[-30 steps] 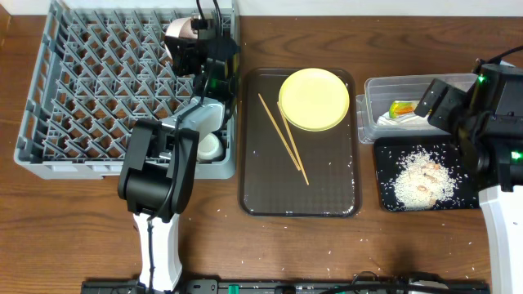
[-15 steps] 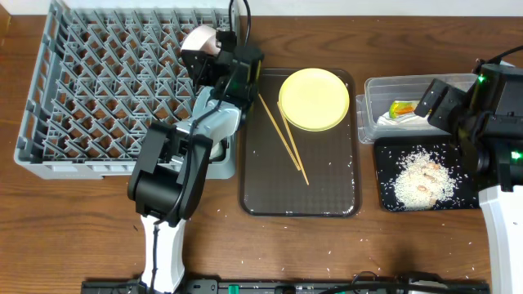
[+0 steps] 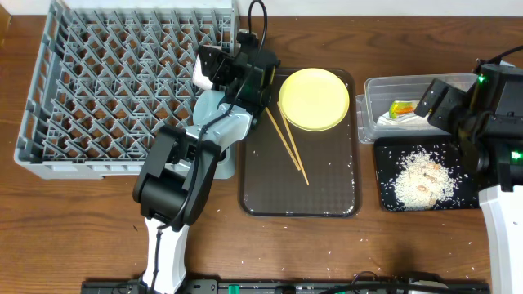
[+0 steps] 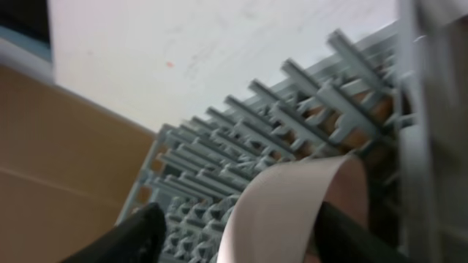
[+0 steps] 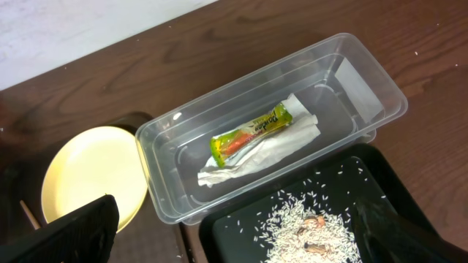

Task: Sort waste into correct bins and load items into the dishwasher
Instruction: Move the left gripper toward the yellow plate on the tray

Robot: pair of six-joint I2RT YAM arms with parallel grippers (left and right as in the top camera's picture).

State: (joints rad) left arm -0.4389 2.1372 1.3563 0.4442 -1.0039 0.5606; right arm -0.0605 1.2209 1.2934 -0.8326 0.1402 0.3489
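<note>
Grey plastic pegs in a square grid make up the dish rack [image 3: 106, 90], which fills the far left corner of the surface. At the rack's right edge, near its far corner, is the white bowl [image 3: 202, 73], a pale curved shell that the left arm largely hides from overhead. The left wrist view adds what overhead lacks: the bowl's rim appears as a wide, faintly pinkish band tipped up on edge above the pegs, with the left claw [image 4: 238, 215] straddling it. The jaws are spread. Rack shows between the bowl and one finger [image 4: 128, 237]. The other finger sits right beside the rim, and I cannot tell whether it touches.

In the middle of the surface, the dark brown serving tray [image 3: 327, 180] carries the yellow plate [image 3: 314, 99] at its far right corner. The wooden chopsticks [image 3: 286, 143] lie diagonally across its middle.

The right wrist view looks into the clear tub [image 5: 241, 82] at the surface's right edge, where the green-and-yellow wrapper [image 5: 252, 134] lies on the white napkin [image 5: 270, 150]. Just in front of the tub, the black tray [image 5: 398, 186] holds scattered rice [image 5: 307, 219]. The right claw [image 5: 238, 219] hangs above both, jaws spread wide and holding nothing.
</note>
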